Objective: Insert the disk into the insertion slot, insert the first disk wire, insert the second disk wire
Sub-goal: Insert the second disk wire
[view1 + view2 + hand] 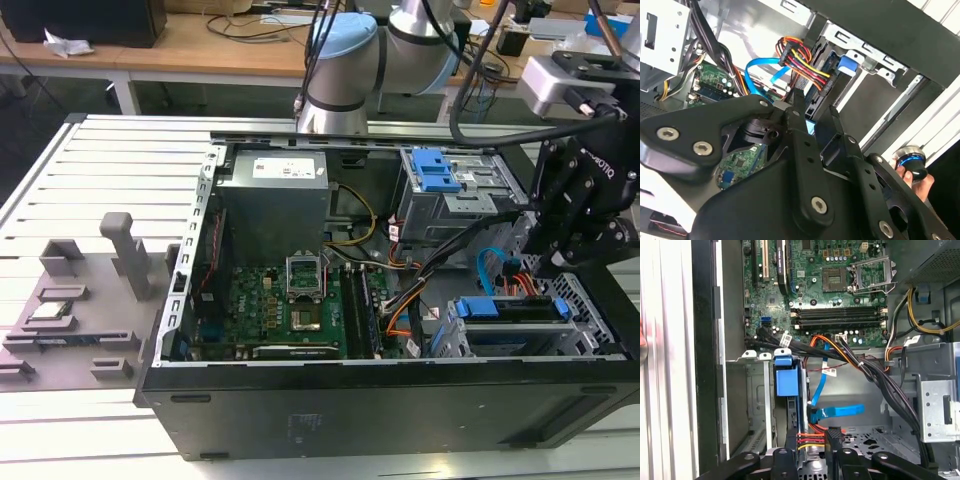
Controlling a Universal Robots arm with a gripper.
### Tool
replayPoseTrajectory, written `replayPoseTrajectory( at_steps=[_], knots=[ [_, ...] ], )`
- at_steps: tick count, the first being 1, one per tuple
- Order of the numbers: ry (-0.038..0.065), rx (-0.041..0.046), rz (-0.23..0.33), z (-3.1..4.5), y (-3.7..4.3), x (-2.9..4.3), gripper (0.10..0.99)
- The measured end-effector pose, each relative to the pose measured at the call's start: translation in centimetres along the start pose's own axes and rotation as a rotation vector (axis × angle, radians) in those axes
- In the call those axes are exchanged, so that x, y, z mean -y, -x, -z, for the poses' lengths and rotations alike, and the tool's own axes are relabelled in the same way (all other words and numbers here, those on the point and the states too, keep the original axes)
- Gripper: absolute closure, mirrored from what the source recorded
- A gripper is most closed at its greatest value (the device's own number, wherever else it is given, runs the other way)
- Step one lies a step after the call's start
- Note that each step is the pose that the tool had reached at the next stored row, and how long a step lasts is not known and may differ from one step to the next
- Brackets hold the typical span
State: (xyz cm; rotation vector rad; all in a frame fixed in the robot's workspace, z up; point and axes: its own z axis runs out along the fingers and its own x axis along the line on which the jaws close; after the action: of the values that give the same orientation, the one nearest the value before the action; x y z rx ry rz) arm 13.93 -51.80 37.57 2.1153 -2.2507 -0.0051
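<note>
A robotics lab: slotted metal table (100, 165), cable-strewn wooden benches (170, 55) behind

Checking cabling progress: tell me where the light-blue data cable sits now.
In the exterior view, the light-blue data cable loops on the view's right, between the taller grey cage and the disk.

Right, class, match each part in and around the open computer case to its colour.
Parts:
1. motherboard
2. second disk wire
3. gripper
4. wire bundle

Colours:
A. black
B. red, orange and yellow
C. green
D. light blue

Pairs: 1-C, 2-D, 3-A, 4-B
</note>
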Motion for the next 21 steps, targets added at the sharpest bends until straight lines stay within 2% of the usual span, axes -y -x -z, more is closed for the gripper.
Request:
replayPoseTrajectory(
  at_steps=[6, 9, 11, 18, 19, 20, 21],
  knots=[
    [0.000, -0.0001, 0.000, -0.18, 0.15, -0.88, 0.725],
    [0.000, -0.0007, 0.000, -0.49, 0.19, -1.96, 0.725],
    [0.000, -0.0063, -0.004, -0.87, 0.16, -2.68, 0.725],
    [0.000, -0.0080, -0.008, -1.10, 0.17, -2.73, 0.725],
    [0.000, -0.0080, -0.008, -1.10, 0.17, -2.73, 0.737],
    [0.000, -0.0080, -0.008, -1.11, 0.17, -2.73, 0.804],
    [0.000, -0.0081, -0.008, -1.11, 0.17, -2.73, 0.804]
  ],
)
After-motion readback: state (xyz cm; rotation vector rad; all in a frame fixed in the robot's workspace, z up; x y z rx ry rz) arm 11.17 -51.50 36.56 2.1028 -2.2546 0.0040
